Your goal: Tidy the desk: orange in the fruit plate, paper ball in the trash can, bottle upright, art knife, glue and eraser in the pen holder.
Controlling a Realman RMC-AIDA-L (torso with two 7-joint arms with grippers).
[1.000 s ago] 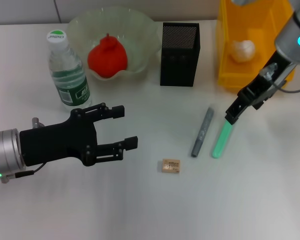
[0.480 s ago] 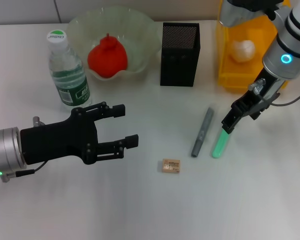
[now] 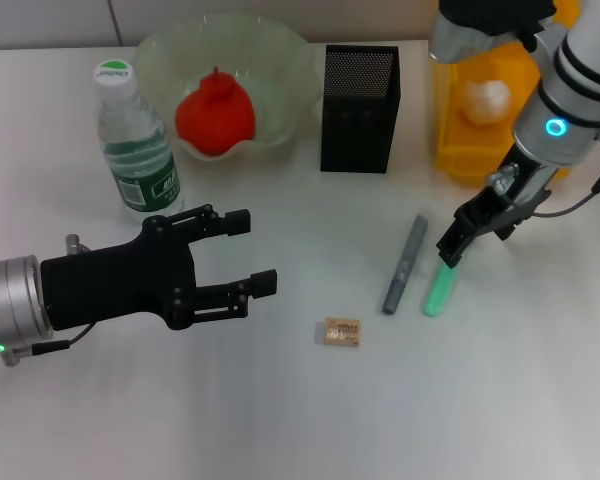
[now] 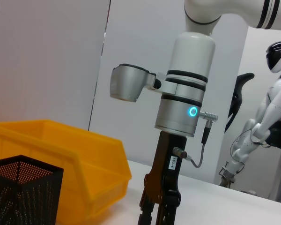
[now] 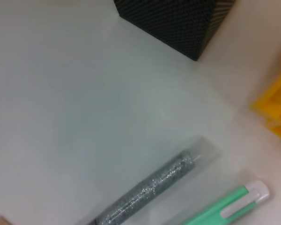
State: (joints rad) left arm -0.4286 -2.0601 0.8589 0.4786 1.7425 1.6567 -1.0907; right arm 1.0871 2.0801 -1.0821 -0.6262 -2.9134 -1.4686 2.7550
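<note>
Left gripper [image 3: 263, 252]: matte black, skeletal linkage frame with visible screws, two flat-tipped jaws. It mounted on a brushed silver cylindrical wrist carrying a small green indicator light and a thin dark cable. Right gripper [image 3: 450, 251]: narrow, black. Right arm was glossy white with black bands, a glowing cyan ring, a grey side housing, and a looping grey cable.

White desk [image 3: 280, 420] carries eraser [image 3: 342, 332], bottle [image 3: 135, 140], pen holder [image 3: 359, 96].
</note>
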